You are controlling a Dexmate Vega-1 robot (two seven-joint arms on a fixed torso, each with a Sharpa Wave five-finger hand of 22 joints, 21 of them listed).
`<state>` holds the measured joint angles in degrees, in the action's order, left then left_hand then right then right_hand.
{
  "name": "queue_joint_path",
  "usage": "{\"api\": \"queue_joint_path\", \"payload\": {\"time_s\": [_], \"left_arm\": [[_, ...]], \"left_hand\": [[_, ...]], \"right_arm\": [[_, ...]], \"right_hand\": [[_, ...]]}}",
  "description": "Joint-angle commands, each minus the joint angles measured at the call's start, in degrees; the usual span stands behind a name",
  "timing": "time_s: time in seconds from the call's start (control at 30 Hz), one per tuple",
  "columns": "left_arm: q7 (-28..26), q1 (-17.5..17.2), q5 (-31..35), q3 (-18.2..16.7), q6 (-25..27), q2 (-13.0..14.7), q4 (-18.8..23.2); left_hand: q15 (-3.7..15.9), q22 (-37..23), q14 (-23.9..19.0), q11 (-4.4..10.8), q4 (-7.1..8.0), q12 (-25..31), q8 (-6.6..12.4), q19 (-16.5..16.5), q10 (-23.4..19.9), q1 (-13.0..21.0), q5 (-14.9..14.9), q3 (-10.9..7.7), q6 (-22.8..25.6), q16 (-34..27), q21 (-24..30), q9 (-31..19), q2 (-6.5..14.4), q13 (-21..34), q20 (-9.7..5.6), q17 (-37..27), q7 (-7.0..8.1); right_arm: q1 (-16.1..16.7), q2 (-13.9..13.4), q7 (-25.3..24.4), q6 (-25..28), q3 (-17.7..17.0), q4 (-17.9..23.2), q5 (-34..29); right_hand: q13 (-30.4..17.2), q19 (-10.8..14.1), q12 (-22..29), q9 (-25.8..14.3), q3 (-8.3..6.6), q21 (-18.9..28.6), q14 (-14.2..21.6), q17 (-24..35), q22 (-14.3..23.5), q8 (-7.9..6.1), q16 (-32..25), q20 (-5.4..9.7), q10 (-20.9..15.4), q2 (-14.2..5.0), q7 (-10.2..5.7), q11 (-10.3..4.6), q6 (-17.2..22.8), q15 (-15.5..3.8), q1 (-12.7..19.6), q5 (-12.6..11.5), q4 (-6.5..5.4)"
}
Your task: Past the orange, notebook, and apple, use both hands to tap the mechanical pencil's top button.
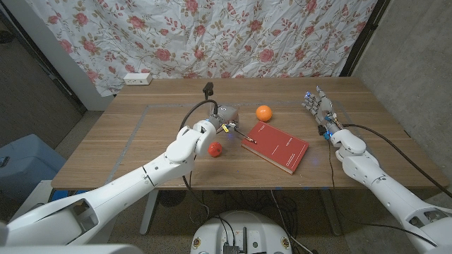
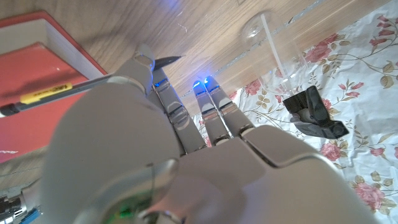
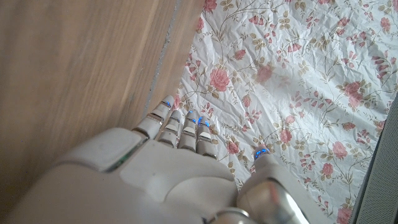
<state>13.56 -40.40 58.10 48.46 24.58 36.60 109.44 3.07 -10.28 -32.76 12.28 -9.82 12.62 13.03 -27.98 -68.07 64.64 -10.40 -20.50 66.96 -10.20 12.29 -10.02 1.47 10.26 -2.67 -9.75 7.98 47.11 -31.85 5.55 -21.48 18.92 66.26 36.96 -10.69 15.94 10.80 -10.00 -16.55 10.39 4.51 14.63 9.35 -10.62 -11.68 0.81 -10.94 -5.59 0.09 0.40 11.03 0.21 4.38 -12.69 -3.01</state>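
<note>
My left hand grips the pencil above the notebook; my right hand waits apart over the tabletop, fingers extended, holding nothing.

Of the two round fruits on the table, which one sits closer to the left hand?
The red apple, right beside the left hand and partly tucked under its forearm. The orange sits clear, farther back past the notebook.

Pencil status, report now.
Left hand holds pencil over notebook. Right hand open, far right. Apple, orange clear.
</note>
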Motion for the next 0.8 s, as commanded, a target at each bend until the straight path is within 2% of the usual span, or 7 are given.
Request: {"api": "queue_joint_path", "payload": {"time_s": [0.03,0.23,0.63,0.8], "left_arm": [[-0.10,0.61,-4.37,-1.92,0.55,-0.61,0.20],[-0.64,0.86,-6.48,-2.20,1.98,-1.19,0.04],[-2.24,1.25,-11.86,-2.85,5.37,-2.47,-0.07],[-2.97,1.78,-13.49,-2.42,6.20,-2.56,-0.12]], "left_hand": [[10.13,-0.09,-0.38,0.57,0.01,0.04,-0.21,-0.03,-1.22,0.22,-0.06,0.13,0.46,-0.31,0.06,-0.24,0.44,0.30,-6.68,-0.07,0.12],[10.13,-0.09,-0.39,0.59,0.04,-0.09,-0.41,-0.01,-1.50,0.32,-0.05,0.30,0.43,-0.23,0.04,-0.28,0.50,0.30,-6.62,-0.06,0.00],[10.10,-0.08,-0.38,0.60,0.08,-0.30,-0.57,-0.14,-1.61,0.40,-0.03,0.50,0.52,-0.14,0.08,-0.32,0.55,0.30,-6.58,-0.04,-0.03],[10.12,-0.09,-0.41,0.58,0.12,-0.43,-0.79,-0.49,-1.84,0.50,-0.05,0.66,0.39,-0.10,0.20,-0.36,0.68,0.32,-7.32,-0.03,-0.23]], "right_arm": [[0.04,-0.82,-0.41,0.14,0.01,1.09,-0.65],[0.00,-1.46,-0.41,0.33,0.33,1.60,-1.46],[1.78,-3.20,-4.14,-0.86,0.84,4.62,-5.73],[2.75,-3.48,-5.67,-2.60,0.97,5.65,-7.71]], "right_hand": [[0.01,0.19,0.11,-0.08,-0.60,0.25,-0.23,-0.06,0.15,-0.14,-0.21,-0.26,-0.19,-0.29,-0.01,0.02,0.35,-0.13,-0.41,-0.25,0.05],[0.01,0.31,0.12,-0.08,-0.66,0.29,-0.23,-0.09,0.15,-0.14,-0.24,-0.14,-0.21,-0.35,0.01,0.03,0.35,-0.10,-0.50,-0.26,0.00],[0.01,0.32,0.12,-0.08,-0.75,0.28,-0.24,-0.17,0.15,-0.06,-0.27,-0.09,-0.20,-0.32,-0.36,-0.01,0.18,-0.20,-0.59,-0.27,0.01],[0.01,0.44,0.18,-0.08,-0.94,0.31,0.13,-0.30,0.14,-0.09,-0.37,0.00,-0.34,-0.35,-0.36,-0.07,0.22,-0.48,-0.38,-0.30,0.18]]}}
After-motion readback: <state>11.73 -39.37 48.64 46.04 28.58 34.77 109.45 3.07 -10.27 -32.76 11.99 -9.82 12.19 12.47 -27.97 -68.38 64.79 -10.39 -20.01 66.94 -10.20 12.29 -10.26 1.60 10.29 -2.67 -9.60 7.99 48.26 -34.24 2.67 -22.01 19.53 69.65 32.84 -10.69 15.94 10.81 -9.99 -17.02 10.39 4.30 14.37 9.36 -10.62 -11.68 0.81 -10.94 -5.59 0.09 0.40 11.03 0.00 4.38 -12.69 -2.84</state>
